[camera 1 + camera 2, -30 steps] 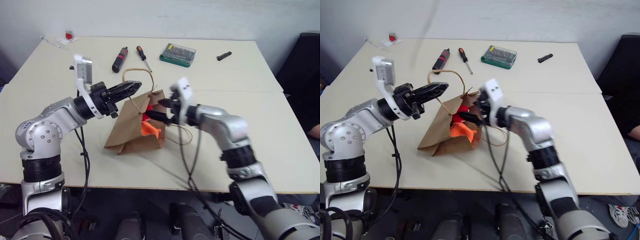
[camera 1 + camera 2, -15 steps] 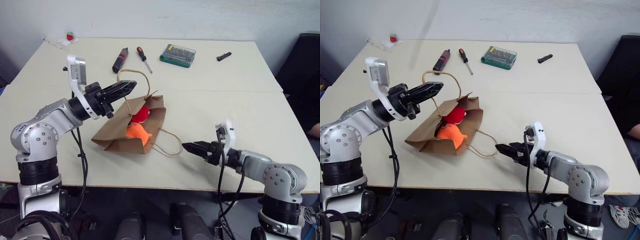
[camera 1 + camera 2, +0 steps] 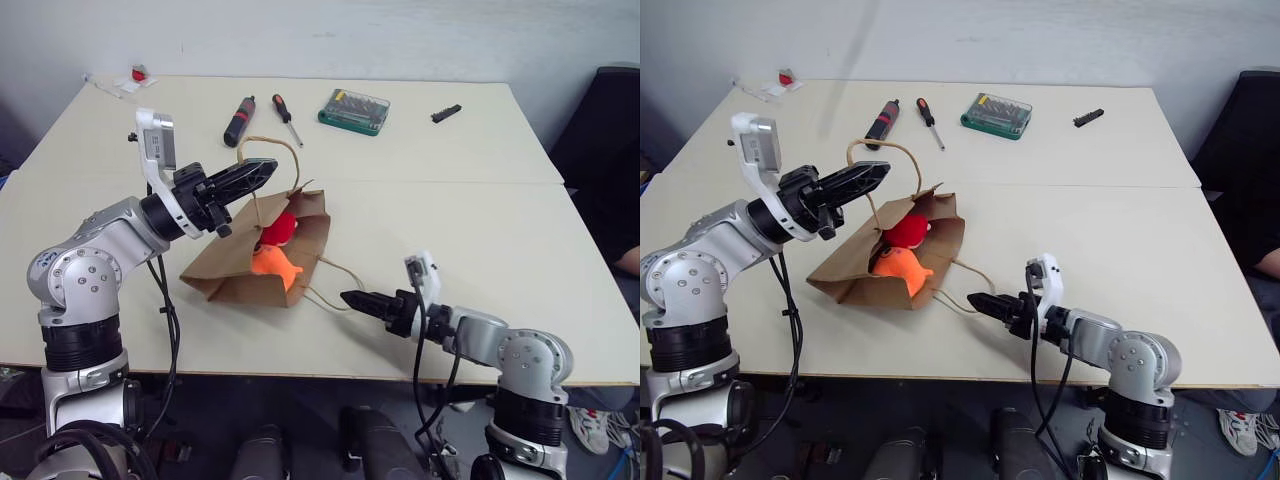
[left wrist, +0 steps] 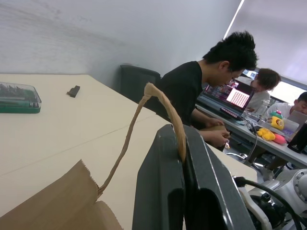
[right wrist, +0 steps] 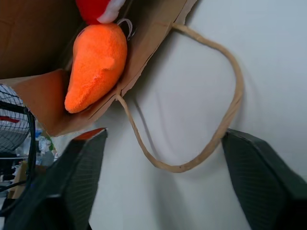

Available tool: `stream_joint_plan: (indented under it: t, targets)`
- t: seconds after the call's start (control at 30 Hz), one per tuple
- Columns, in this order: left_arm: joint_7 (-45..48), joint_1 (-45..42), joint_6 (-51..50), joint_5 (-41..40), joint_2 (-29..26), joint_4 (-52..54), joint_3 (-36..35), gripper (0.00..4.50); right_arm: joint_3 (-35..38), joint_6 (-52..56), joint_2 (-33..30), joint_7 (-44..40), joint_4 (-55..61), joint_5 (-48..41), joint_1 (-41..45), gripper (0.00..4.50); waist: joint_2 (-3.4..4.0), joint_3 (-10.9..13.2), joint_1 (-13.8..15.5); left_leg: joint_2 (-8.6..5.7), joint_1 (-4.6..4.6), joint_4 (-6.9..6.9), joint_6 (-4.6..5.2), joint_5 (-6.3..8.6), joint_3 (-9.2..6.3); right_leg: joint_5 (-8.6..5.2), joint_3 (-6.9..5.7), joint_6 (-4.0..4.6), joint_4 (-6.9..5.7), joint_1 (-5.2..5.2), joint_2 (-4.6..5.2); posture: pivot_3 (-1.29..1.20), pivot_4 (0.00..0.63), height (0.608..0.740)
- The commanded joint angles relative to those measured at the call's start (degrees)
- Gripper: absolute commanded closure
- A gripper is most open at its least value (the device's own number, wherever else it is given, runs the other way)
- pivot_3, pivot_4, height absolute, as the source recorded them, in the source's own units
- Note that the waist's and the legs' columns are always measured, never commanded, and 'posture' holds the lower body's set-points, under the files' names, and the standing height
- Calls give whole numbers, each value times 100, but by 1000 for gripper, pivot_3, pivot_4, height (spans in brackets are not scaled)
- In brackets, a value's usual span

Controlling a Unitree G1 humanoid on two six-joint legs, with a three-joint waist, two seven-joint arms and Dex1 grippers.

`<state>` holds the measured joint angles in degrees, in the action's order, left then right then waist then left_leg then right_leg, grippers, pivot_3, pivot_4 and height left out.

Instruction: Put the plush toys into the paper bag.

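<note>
The brown paper bag (image 3: 232, 268) lies on its side on the table, mouth towards my right arm. Both plush toys rest in its mouth: the orange one (image 3: 272, 262) in front, the red one (image 3: 281, 228) behind it. They also appear in the right wrist view, orange toy (image 5: 96, 64) and red toy (image 5: 98, 9). My left gripper (image 3: 262, 170) is shut on the bag's upper handle (image 4: 158, 96) and holds it up. My right gripper (image 3: 352, 298) is open, low over the table, at the lower handle loop (image 5: 225, 124), which lies flat.
At the table's far side lie a black-handled tool (image 3: 240, 118), a screwdriver (image 3: 287, 112), a green bit box (image 3: 354, 108) and a small black piece (image 3: 446, 113). A small red item (image 3: 137, 73) sits at the far left corner. People sit at a desk (image 4: 201, 91) beyond the table.
My right gripper has left the bag's mouth and dropped back to the table near its front edge. The bag has sunk lower with both toys inside. The left gripper keeps hold of the handle.
</note>
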<state>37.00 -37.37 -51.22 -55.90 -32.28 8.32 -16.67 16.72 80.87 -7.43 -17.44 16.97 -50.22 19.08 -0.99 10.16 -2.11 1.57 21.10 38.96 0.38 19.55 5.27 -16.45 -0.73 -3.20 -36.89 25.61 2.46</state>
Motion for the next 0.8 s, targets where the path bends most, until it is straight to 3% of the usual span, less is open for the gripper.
stream_joint_plan:
  t: [0.03, 0.23, 0.27, 0.37, 0.6, 0.8]
  targets:
    - [43, -16, 145, 8, -9, 146, -21, 4500, 38, -289, 27, -22, -21, -112, 243, 2130, 1, 1, 9, 0, 1, 0, 0, 0, 0, 0, 0, 0, -1, 0, 0, 0, 150, 740]
    - [31, -6, 186, 27, 38, 133, 16, 4500, 176, -696, -232, -338, 348, -522, 298, 4327, 1, 1, 46, -1, 10, -2, 4, 3, -3, 0, -4, -1, -2, 0, 1, 0, 150, 740]
    - [25, -21, 191, 31, 46, 125, 27, 4500, 193, -727, -297, -372, 417, -610, 299, 4445, 1, 1, 50, -1, 12, -2, 5, 3, -4, 0, -6, -1, -1, 1, 1, 0, 150, 740]
    - [30, -128, 244, 79, 91, 27, 66, 4500, 361, -1025, -540, -375, 701, -804, 455, 4445, 1, 1, 50, -2, 13, -1, 8, 5, -5, 1, -7, -2, 1, 0, 2, 0, 150, 740]
    - [98, -648, 625, 477, 506, -556, 421, 4500, 1012, -1789, -1309, -51, 1090, -1691, 1713, 4445, 2, 2, 53, -3, 10, 2, 8, 4, -4, 2, -6, -3, 1, 0, 0, 0, 150, 740]
    - [120, -1242, 1413, 1115, 1275, -1636, 723, 4500, 159, -2394, -1869, -180, 1401, -959, 1836, 4445, 2, 2, 63, -3, 16, 1, 9, 5, -3, 3, -8, -5, 8, -2, 0, 0, 150, 740]
